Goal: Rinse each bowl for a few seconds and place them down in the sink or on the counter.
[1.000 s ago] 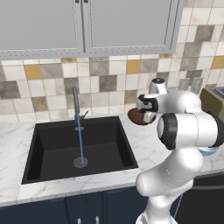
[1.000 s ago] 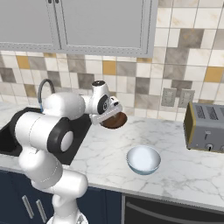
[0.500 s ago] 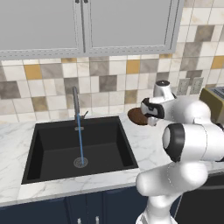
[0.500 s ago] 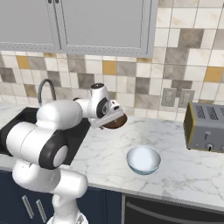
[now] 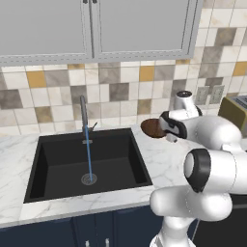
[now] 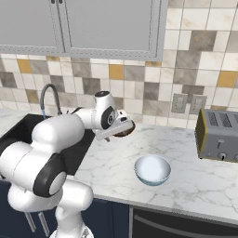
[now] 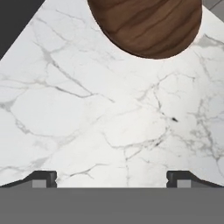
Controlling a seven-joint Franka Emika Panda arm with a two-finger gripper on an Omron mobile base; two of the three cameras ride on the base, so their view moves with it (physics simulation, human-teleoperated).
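Bowls, two: a dark brown bowl (image 7: 146, 24) with wood grain, and a glossy white bowl (image 6: 152, 169) with a pale blue tint, standing upright on the marble desk (image 6: 195, 179) right of the sink (image 5: 87, 164). The brown one lies near the sink's right edge, just beyond the hand (image 7: 111, 178). Arm is stretched forward over the desk; hand is low, its two dark fingertips (image 7: 41, 177) spread wide apart with bare marble between them, gripping nothing. Left base view shows a thin blue stream running from the faucet (image 5: 84, 113) to the drain (running water seen from this side). Right base view shows the toaster (image 6: 217, 135) at far right.
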